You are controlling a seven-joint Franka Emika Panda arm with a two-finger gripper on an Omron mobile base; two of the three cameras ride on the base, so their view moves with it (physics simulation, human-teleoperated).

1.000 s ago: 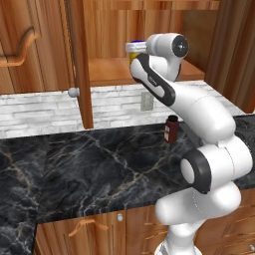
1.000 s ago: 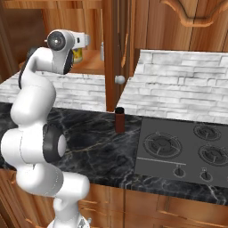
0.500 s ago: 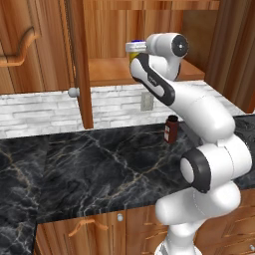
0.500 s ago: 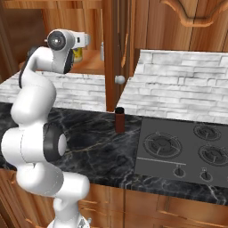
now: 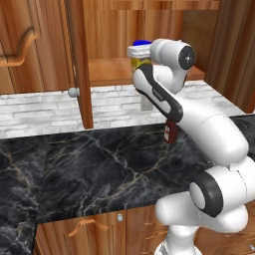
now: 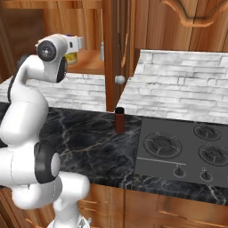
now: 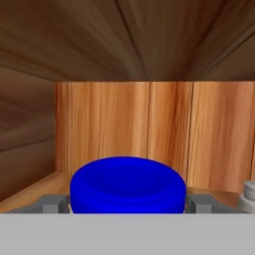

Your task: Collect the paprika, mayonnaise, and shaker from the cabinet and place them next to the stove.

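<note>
The mayonnaise, a squat jar with a blue lid, stands on the cabinet shelf. My gripper has reached into the cabinet, and its fingertips press against both sides of the jar, just under the lid. From the left base view the jar's blue lid shows above the hand and the yellow label shows below it. The paprika, a slim dark bottle, stands upright on the black marble counter, just left of the stove. The pale shaker sits on the shelf to the jar's right.
The open cabinet door hangs edge-on left of the hand, its round silver knob at shelf height. A white brick backsplash runs behind the counter. Lower drawers with curved handles sit under the counter's front edge.
</note>
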